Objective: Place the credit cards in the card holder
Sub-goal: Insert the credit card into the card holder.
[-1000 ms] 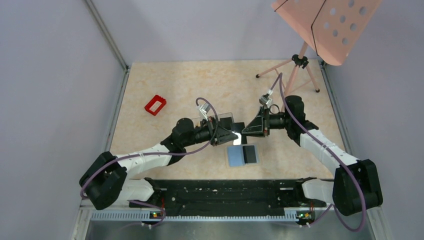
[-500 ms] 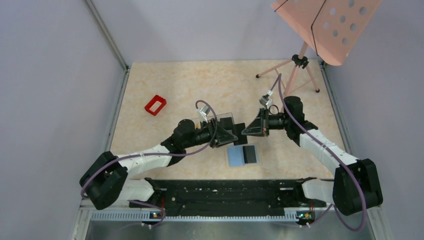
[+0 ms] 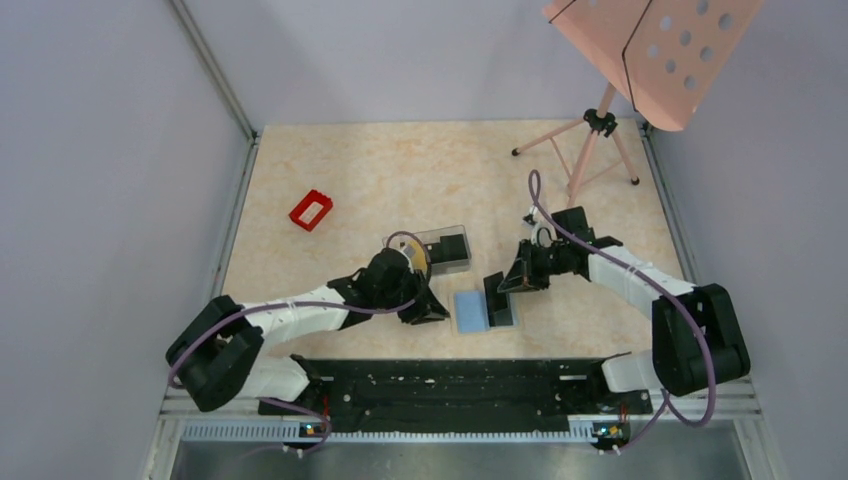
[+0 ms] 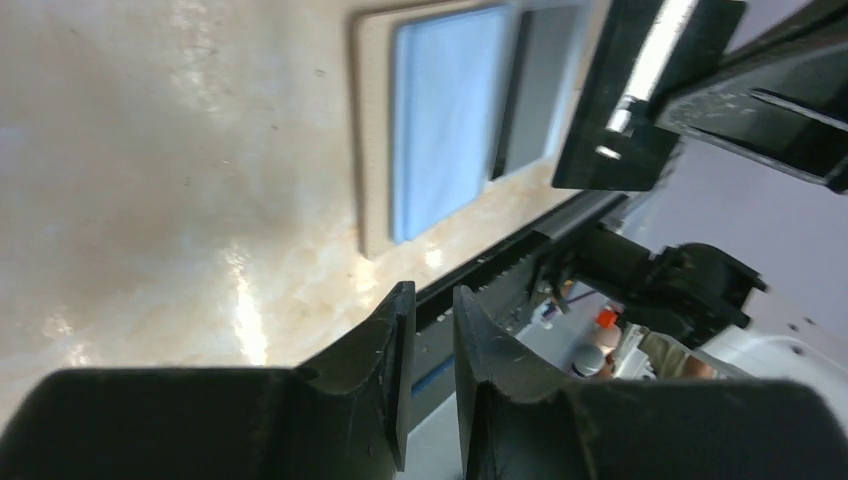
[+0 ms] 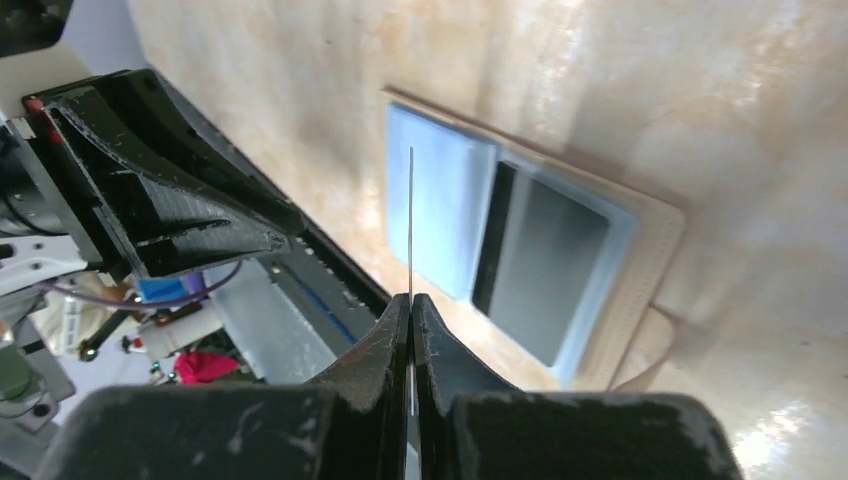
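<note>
The right gripper [image 5: 411, 312] is clamped shut on a thin black plastic credit card [image 5: 411, 220]. The right wrist view shows the card edge-on, as a fine line standing out from between the pinched fingers. The card hangs over the flat beige-tan card holder [image 3: 463, 322], which lies opened out on the marbled tabletop [image 3: 400, 170] with its light blue lining facing up. Whether the card's edge touches the lining cannot be told. A second dark card [image 3: 503, 313] sits in the right half of the card holder. The left gripper [image 4: 433, 345] hovers just to the left of the card holder, above the table. Its fingers are parted by a narrow gap and nothing is between them. Just beyond the left wrist stands a clear plastic rectangular box [image 3: 447, 245] with something dark inside. A small red rectangular frame [image 3: 311, 210] lies well apart at the far left. A pink perforated music stand [image 3: 655, 50] on a tripod rises at the far right corner.
</note>
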Available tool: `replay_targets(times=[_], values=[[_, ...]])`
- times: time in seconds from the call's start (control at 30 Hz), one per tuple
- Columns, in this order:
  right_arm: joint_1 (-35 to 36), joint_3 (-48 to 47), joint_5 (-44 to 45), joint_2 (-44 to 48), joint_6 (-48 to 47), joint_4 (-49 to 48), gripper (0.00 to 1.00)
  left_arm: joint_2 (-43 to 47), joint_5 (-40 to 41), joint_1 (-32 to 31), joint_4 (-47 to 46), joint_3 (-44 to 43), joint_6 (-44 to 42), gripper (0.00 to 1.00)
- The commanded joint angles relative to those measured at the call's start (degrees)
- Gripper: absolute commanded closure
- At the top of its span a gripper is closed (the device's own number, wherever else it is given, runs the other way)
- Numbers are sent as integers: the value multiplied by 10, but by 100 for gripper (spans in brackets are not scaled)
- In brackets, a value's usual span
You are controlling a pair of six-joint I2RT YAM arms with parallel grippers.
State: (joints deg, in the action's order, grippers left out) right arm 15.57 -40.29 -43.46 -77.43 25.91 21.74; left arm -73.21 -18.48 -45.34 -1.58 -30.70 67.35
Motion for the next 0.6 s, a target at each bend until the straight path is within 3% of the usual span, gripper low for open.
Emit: replay_targets(times=[0.0,0.27,0.57], values=[[-4,-22,43,-21,-64,17,100,-60,-1,-7,22,-45,-38,76],[-4,10,13,-48,-58,-56,100,-150,-17,-21,48,-118,-73,81],[-5,46,-10,-78,-60,-108,100,-180,-6,-25,60,-119,-82,85]])
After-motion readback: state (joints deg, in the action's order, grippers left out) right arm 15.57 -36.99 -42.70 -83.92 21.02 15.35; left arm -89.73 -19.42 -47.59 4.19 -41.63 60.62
